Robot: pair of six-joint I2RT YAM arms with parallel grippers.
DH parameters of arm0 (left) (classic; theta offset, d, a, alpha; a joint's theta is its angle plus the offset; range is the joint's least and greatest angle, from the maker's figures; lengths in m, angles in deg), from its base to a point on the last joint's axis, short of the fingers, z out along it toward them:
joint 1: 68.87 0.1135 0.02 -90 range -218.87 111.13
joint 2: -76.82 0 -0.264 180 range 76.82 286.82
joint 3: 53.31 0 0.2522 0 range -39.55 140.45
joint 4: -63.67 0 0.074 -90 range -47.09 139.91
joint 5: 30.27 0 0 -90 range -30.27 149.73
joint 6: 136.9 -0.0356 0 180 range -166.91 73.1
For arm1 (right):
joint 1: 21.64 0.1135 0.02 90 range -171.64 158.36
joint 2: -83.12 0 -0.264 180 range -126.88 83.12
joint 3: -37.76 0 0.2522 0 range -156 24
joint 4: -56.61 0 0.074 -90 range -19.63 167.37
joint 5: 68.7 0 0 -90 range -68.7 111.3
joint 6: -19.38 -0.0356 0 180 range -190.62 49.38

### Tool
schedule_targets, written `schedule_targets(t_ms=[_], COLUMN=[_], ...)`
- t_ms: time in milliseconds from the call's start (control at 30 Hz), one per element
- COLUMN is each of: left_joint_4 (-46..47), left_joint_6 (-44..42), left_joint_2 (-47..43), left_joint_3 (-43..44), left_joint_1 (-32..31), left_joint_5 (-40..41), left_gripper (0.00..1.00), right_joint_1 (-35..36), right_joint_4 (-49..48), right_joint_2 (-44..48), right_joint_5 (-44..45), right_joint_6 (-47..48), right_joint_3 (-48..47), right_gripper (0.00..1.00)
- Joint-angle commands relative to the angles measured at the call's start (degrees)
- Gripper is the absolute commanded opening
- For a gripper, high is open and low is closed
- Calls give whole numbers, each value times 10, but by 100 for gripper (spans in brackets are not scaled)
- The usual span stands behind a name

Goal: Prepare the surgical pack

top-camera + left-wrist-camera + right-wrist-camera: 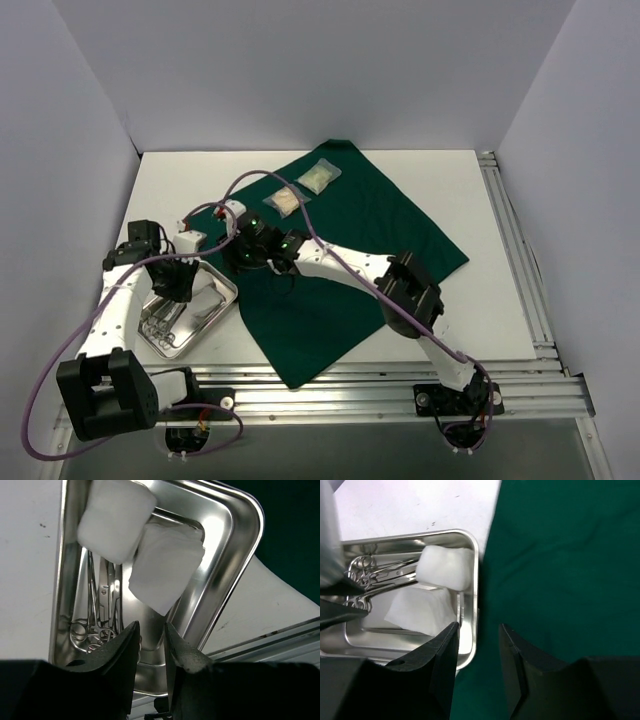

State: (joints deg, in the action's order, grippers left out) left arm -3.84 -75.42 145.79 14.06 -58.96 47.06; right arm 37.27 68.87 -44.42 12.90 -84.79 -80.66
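Top external view: a white table (480, 210) is enclosed by plain pale walls (320, 70) at 9, 12 and 3 o'clock. Metal rails (400, 385) run along the table edge at 6 o'clock and again at 3 o'clock. A dark green cloth (380, 230) lies spread across the middle, with one corner at 12 o'clock and another at 6 o'clock reaching the rails. Near the 12 o'clock corner, a clear packet (319, 177) and a second packet (285, 201) rest on the cloth. A steel tray (222, 285) sits on bare table at 8 o'clock, just beside the cloth's edge.

Left wrist view: my left gripper (151, 627) hovers over the tray, jaws narrow with nothing between them. Two gauze pads (116, 517) and scissor-type instruments (97, 605) lie inside the tray.

Right wrist view: my right gripper (478, 626) hangs over the border of tray and cloth, jaws moderately apart and empty.
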Motion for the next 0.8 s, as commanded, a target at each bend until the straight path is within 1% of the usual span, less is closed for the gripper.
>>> schedule_targets(t_ms=[0,200,267,367,500,767], left_joint_4=[-7,29,40,46,69,63], left_joint_6=[-8,-1,-1,2,0,-18], left_joint_2=[15,57,73,114,129,158], left_joint_3=[-24,-41,-44,-38,-39,-18], left_joint_1=[-22,-33,-47,-61,-65,-77], left_joint_5=[21,38,48,61,63,52], left_gripper=[35,35,35,35,34,36], right_joint_1=[-31,-75,-84,-88,-92,-102], right_joint_4=[-5,-22,-32,-31,-22,-26], right_joint_2=[81,130,142,153,154,158], right_joint_5=[30,32,37,41,44,41], right_joint_6=[-11,-39,-40,-36,-33,-34], right_joint_3=[40,129,160,175,184,203], right_gripper=[33,33,33,33,33,33])
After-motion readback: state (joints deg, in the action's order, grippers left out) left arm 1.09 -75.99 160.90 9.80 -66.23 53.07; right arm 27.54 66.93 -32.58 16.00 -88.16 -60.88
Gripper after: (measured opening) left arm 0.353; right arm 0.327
